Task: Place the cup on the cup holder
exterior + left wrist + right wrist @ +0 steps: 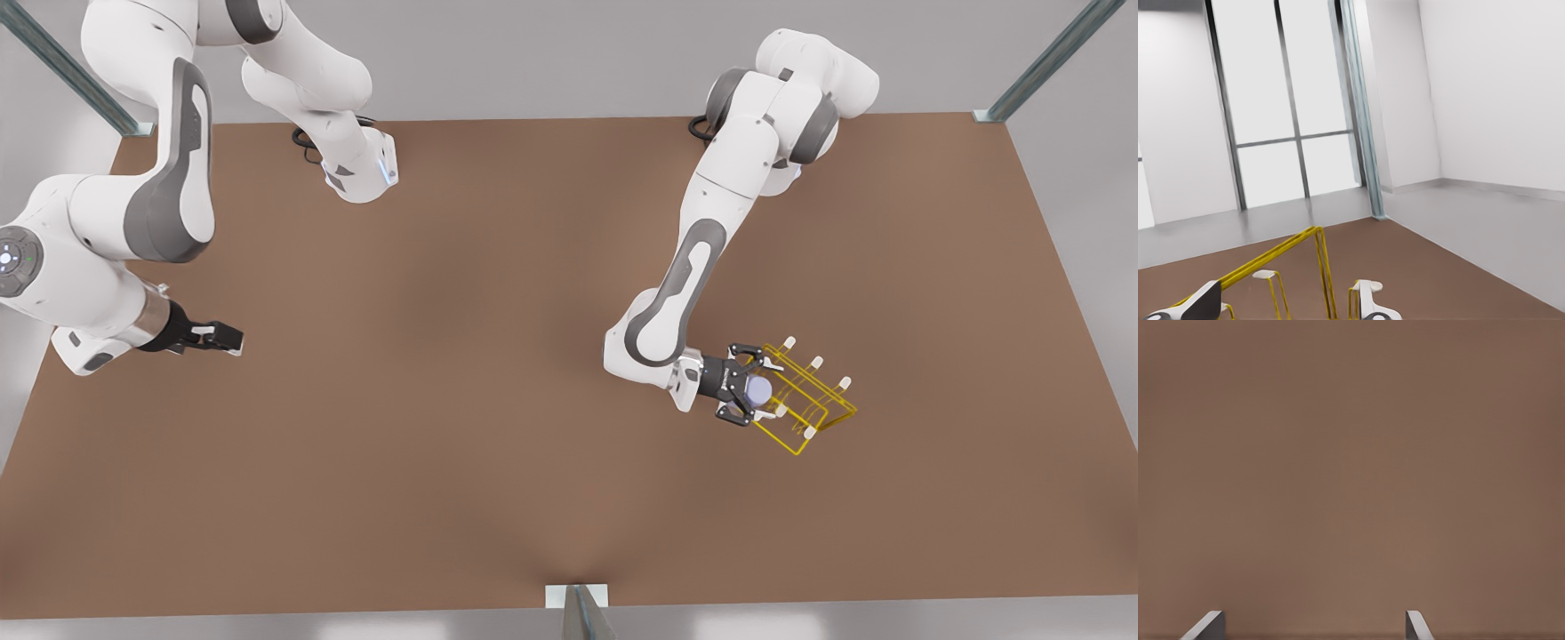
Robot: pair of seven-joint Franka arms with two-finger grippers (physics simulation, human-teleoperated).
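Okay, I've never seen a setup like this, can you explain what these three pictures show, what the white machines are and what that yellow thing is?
The white machines are two robot arms, drawn by a computer simulation, standing at a brown table. The front view looks down on everything from above. The other two pictures come from cameras on each arm's wrist.

The yellow thing is a wire cup holder with white-tipped pegs. The left end effector, on the front view's right, is at the rack with its fingers around a small lavender cup; whether it has let go is unclear. Its wrist camera sees the rack's wires.

The right end effector waits, open, over bare table.
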